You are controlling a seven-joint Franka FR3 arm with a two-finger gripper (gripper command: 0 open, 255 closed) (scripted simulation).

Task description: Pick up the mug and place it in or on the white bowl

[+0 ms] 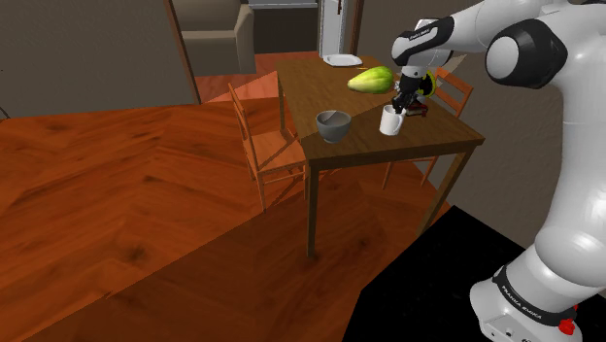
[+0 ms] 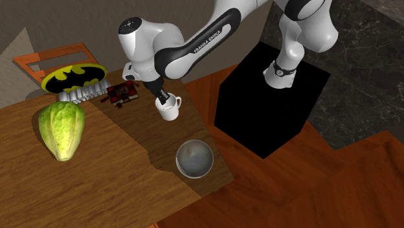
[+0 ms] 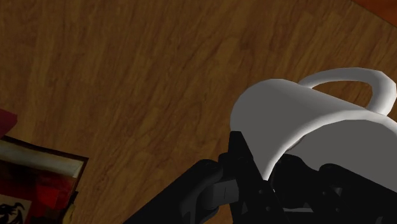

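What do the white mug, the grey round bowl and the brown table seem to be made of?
White mug: smooth, plain white, perhaps ceramic, not certain. Grey round bowl: glossy with soft reflections, maybe metal or glazed ware. Brown table: wood, shown by clear grain lines.

On the table [image 1: 316, 97], the bowl [image 1: 333, 125] is sitting near the front corner, with the mug [image 1: 390, 120] just beside it on the shoulder view's right, directly under the gripper [image 2: 161, 102]. A book [image 2: 123, 92] is lying just behind the mug, a lettuce [image 1: 371, 80] is lying farther back, and a plate [image 1: 342, 60] is resting at the far edge. A chair [image 1: 277, 160] is standing at the table's left side.
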